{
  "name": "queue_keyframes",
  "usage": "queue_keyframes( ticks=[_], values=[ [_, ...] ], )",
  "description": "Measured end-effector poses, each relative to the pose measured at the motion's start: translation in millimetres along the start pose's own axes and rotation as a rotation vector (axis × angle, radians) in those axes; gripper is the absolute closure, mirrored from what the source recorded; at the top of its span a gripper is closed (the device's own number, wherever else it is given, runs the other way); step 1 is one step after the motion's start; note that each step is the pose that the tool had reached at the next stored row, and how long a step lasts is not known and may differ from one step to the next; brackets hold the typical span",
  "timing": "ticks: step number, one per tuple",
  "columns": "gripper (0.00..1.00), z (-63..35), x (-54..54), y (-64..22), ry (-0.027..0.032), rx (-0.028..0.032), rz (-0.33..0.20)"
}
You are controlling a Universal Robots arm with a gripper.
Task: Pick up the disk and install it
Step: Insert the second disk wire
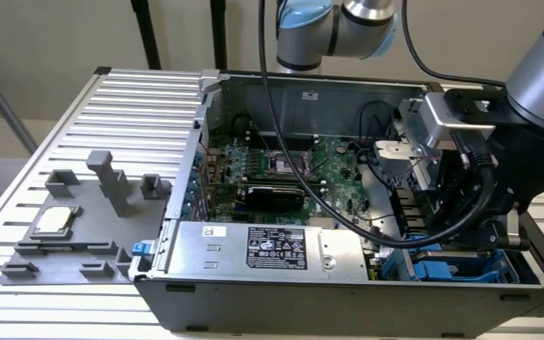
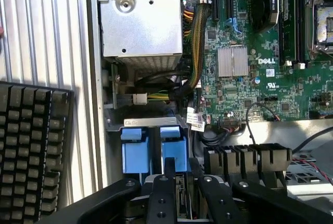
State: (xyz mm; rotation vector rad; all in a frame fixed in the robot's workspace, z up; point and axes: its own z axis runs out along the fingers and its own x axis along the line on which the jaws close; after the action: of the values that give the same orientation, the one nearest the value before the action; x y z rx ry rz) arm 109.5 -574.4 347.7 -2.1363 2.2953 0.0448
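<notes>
Open computer case on a ribbed metal surface, motherboard and power supply exposed. Gripper lowered into the drive bay at the exterior view's right, fingers set close around a narrow part; firm pinch or not: cannot tell. Disk, blue carrier visible, already inside the bay just beyond the fingertips. Judged late in the task: pickup done, full seating unconfirmed.

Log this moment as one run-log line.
gripper: over drive bay, inside PC case | blue carrier: seated in bay | power supply: in place | fingers: state unclear
</notes>
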Motion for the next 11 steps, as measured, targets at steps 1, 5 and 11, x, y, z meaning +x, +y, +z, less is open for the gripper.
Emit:
queue_keyframes(
  ticks=[1,5,11],
  values=[
    [0.76,0.0,0.0,0.0,0.0,0.0,0.0],
    [0.76,0.0,0.0,0.0,0.0,0.0,0.0],
    [0.76,-0.6,-0.4,-0.4,0.0004,0.0,0.0]
  ],
)
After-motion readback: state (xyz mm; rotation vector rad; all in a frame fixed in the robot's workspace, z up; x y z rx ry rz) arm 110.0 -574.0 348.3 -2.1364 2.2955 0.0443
